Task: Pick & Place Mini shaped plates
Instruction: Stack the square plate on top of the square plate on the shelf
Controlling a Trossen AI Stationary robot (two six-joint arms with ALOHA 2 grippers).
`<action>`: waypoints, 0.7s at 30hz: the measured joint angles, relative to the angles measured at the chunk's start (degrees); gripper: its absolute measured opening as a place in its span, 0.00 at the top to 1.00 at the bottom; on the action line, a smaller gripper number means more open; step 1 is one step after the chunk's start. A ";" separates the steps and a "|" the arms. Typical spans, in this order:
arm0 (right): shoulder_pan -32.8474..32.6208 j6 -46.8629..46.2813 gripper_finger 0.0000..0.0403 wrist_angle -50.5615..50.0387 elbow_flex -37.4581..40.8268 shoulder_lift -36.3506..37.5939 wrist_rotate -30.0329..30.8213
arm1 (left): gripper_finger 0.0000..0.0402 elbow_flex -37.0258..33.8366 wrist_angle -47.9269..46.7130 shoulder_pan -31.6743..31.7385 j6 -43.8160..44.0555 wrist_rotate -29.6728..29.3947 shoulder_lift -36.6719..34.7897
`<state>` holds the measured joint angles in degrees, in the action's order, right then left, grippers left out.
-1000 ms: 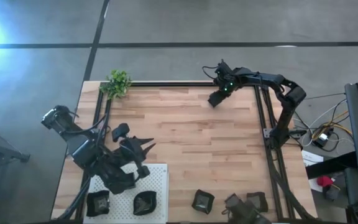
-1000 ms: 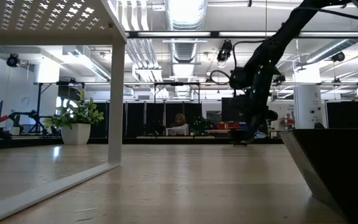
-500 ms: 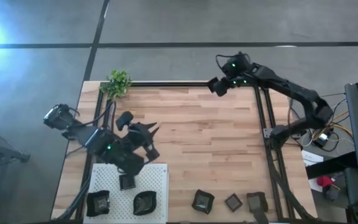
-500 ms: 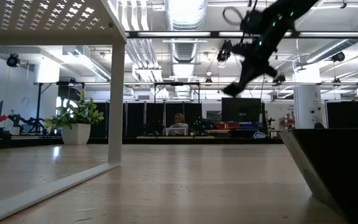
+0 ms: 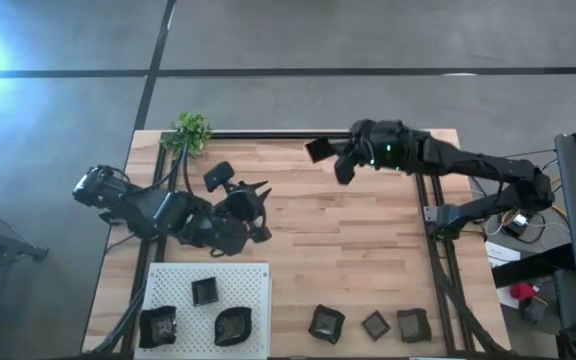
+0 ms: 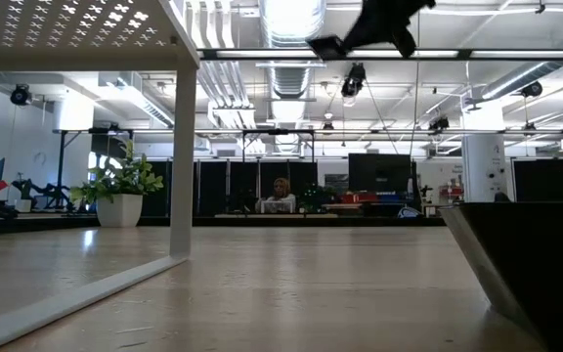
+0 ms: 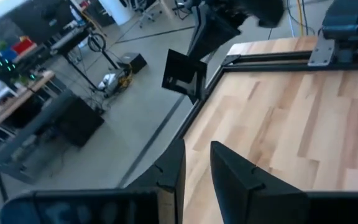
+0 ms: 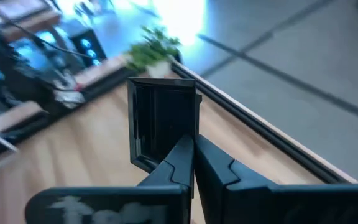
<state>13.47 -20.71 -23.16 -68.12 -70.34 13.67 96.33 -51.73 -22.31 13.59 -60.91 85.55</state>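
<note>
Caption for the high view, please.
Right tool carries a square mini plate above the table's far edge; left tool hovers beyond the white board.

arms: 2, dark, jointed links | left arm (image 5: 158, 212): black cables looped beside its links | right arm (image 5: 448, 160): small green light near wrist | fingers (image 8: 219, 171): black, flat, angular, tapering to tips, 2 per gripper
</note>
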 joint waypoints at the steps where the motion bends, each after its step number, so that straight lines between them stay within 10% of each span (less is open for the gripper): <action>1: -1.94 0.11 0.98 1.53 0.00 -0.34 1.42 | 0.82 -0.02 0.80 0.35 -1.70 0.17 0.21; 21: -13.72 6.18 0.98 8.36 -10.07 -12.25 4.50 | 0.82 -0.04 13.60 4.29 -10.90 2.91 1.63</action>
<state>-0.25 -14.53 -14.80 -78.19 -82.60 18.17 96.29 -38.13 -18.02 2.69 -58.00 87.18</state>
